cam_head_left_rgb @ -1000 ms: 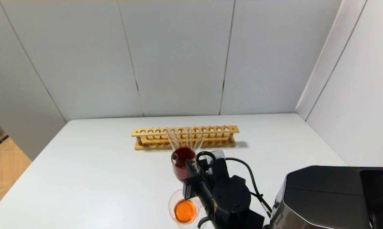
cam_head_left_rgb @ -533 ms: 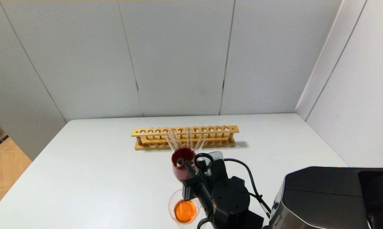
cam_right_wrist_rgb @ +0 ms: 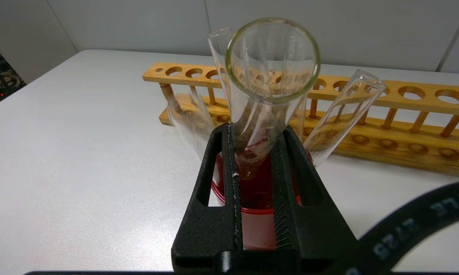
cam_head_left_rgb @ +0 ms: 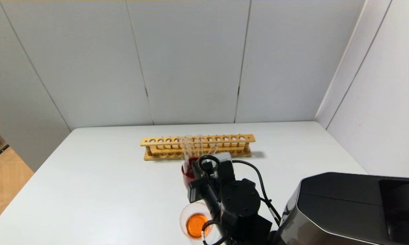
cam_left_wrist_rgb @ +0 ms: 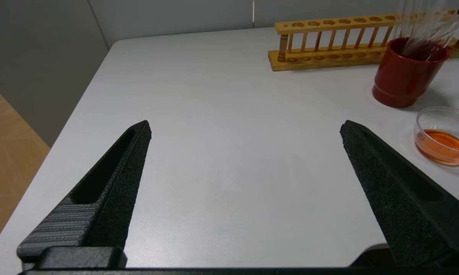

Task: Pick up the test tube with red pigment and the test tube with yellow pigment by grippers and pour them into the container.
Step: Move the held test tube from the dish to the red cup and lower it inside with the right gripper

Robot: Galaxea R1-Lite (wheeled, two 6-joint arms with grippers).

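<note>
My right gripper point(cam_right_wrist_rgb: 258, 131) is shut on a clear test tube point(cam_right_wrist_rgb: 271, 76). The tube stands upright with its lower end in the dark red cup point(cam_right_wrist_rgb: 252, 191). That end looks reddish-brown against the cup, so I cannot tell whether it is the red or the yellow tube. Other clear tubes point(cam_right_wrist_rgb: 343, 110) lean in the same cup, with their tips hidden. In the head view the right gripper point(cam_head_left_rgb: 193, 167) is at the cup point(cam_head_left_rgb: 185, 177). The container point(cam_head_left_rgb: 184, 214) holds orange liquid and stands at the near edge; it also shows in the left wrist view point(cam_left_wrist_rgb: 424, 116). My left gripper point(cam_left_wrist_rgb: 246, 126) is open and empty over bare table.
A long wooden tube rack point(cam_head_left_rgb: 163, 141) lies just behind the cup, with its holes empty; it also shows in the right wrist view point(cam_right_wrist_rgb: 424, 95). The red cup point(cam_left_wrist_rgb: 405, 76) stands between rack and container. The white table point(cam_head_left_rgb: 105, 190) meets walls at the back and right.
My right gripper has barely moved and still holds the tube in the red cup. The other tubes in the cup have shifted.
</note>
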